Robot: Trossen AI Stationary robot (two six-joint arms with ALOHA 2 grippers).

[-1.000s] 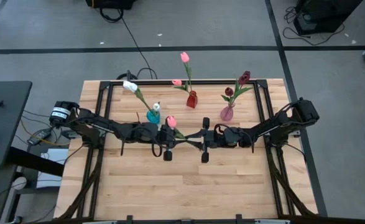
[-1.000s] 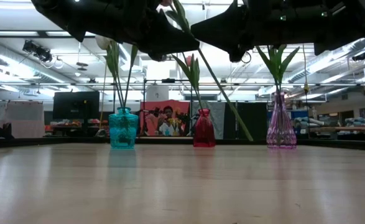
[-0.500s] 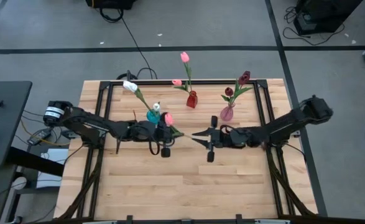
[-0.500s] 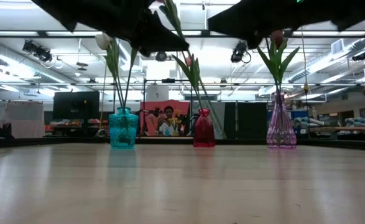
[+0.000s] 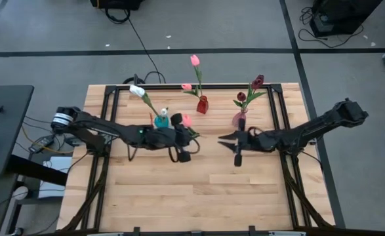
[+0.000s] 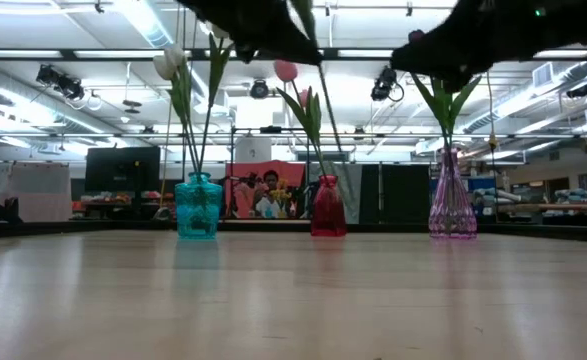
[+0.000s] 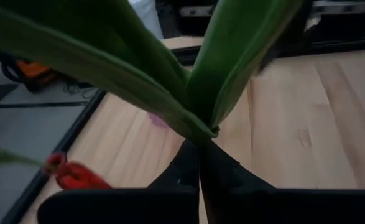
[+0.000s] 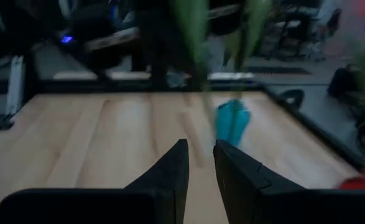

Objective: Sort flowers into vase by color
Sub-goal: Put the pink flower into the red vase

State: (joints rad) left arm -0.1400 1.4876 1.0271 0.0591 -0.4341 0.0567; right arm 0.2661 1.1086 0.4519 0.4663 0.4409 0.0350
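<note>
Now the left gripper (image 5: 181, 134) clamps a pink-headed artificial tulip (image 5: 186, 120) (right gripper (image 5: 226, 139) empty, slightly parted); next, lowering its stem into the red glass vase (image 5: 202, 105).

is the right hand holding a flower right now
No; the right hand has nothing between its fingers, only bare table shows in the gap.

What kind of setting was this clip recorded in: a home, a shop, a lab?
Most likely a robotics lab or workshop. The wooden table sits in a black frame on grey floor crossed by a cable, and the low view shows an open hall with strip lights and a monitor.
</note>
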